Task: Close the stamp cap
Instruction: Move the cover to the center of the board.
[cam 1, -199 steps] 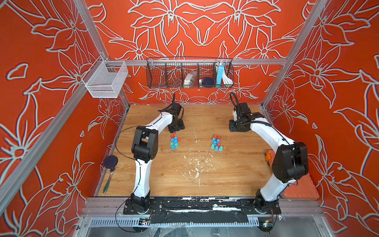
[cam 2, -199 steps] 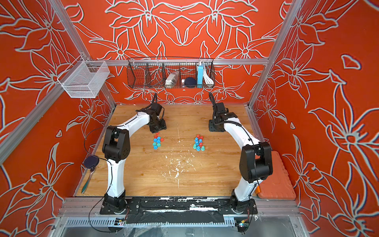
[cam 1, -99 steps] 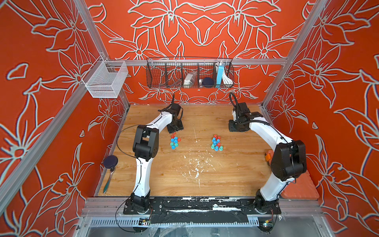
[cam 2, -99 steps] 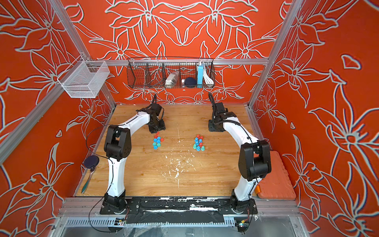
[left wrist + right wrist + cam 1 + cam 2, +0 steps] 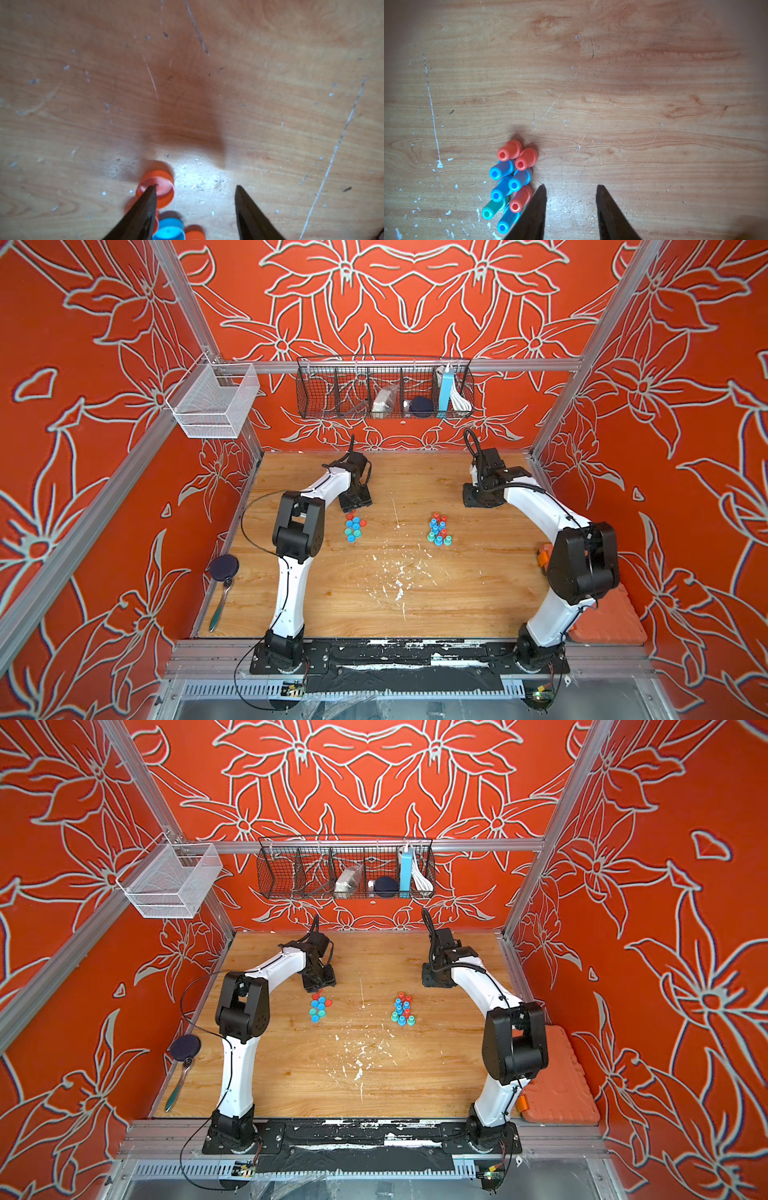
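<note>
- Step in hand, as I judge it: the reach for parts. Nothing is picked up yet and no cap is fitted on any stamp.
- Over the table the left gripper hovers low, its jaws spread and empty. One finger overlaps the red cap in the wrist view; whether it touches I cannot tell.
- Red, blue and teal caps lie in a tight cluster just in front of that gripper. A blue cap sits close by the red one.
- Across the table the right gripper is likewise spread and holds nothing. It hangs beside the stamps, not over them.
- These stamps appear to stand upright in a packed bunch, touching one another, well apart from the caps.
- Next move for the left arm: centre the jaws around the red cap at the cluster's edge, then lower and pinch its wall without knocking its neighbours.
- Next move for the right arm: shift sideways over a red stamp. It sits tight against the others, so a grip from above on its narrow handle looks safest.
- After that, a stamp and a cap of one colour must be lined up straight and pressed together.
</note>
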Available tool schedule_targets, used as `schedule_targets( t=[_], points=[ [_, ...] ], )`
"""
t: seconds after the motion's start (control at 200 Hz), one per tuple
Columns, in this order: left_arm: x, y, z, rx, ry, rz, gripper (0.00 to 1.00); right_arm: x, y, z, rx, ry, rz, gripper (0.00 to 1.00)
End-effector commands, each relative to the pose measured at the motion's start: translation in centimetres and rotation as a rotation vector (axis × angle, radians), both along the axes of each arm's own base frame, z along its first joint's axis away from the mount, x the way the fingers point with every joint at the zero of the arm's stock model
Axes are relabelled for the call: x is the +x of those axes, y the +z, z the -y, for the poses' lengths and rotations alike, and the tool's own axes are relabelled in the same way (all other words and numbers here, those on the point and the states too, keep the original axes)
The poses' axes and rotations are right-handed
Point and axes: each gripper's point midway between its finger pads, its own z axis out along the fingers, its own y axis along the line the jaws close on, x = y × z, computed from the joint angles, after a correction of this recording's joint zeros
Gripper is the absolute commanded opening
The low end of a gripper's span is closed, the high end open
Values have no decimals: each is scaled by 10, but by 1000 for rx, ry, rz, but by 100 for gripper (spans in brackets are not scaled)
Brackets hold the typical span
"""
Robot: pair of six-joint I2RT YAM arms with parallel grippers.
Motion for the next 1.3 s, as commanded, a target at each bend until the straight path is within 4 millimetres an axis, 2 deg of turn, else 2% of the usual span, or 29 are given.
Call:
schedule_targets(
  t=[0.0,0.57,0.881,1.296],
  points=[
    [0,-4,-2,10,4,-19,60,2,0,-4,8,1,-11,42],
    [-20,-24,11,25,-48,-91,59,2,1,-2,5,-15,-13,41],
    [-41,-32,65,23,-165,-112,58,-2,3,1,-9,-22,-17,39],
    [-79,-29,147,27,-365,-108,57,-14,7,5,-1,-37,-15,37]
  ],
)
